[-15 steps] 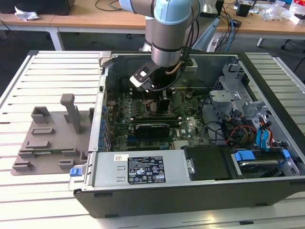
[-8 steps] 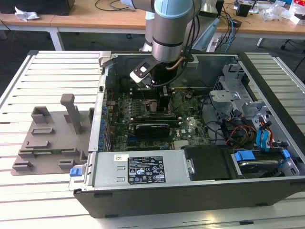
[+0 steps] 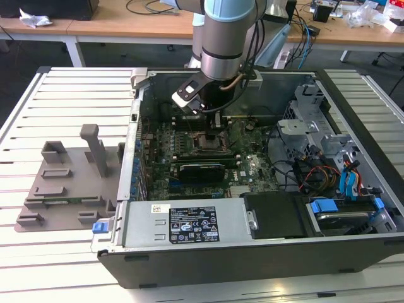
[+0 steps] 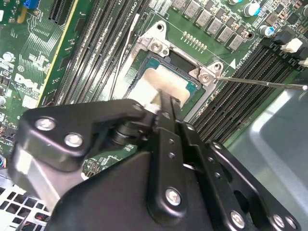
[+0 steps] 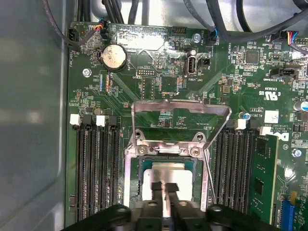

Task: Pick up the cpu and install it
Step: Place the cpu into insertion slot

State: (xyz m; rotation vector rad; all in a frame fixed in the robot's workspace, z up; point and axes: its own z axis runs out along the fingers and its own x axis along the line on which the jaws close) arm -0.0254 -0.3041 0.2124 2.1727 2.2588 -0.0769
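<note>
The white slatted table [image 3: 69, 95] carries an open computer case [image 3: 189, 252], and a grey plastic tray [image 3: 69, 189] lies flat just beside the case.

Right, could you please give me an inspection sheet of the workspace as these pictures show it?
Surface: white slatted table carrying an open computer case.
Job's things: the cpu lies within the motherboard socket, silver top up; the metal retention frame stands raised above it.
Clutter: grey plastic tray on the table, at the exterior view's left of the case.
Grippers: the end effector is directly over the cpu; whether it touches cannot be told.
Cables: cable bundles inside the case, at the exterior view's right.
Surroundings: wooden desks behind the table, with loose cables on them.
</note>
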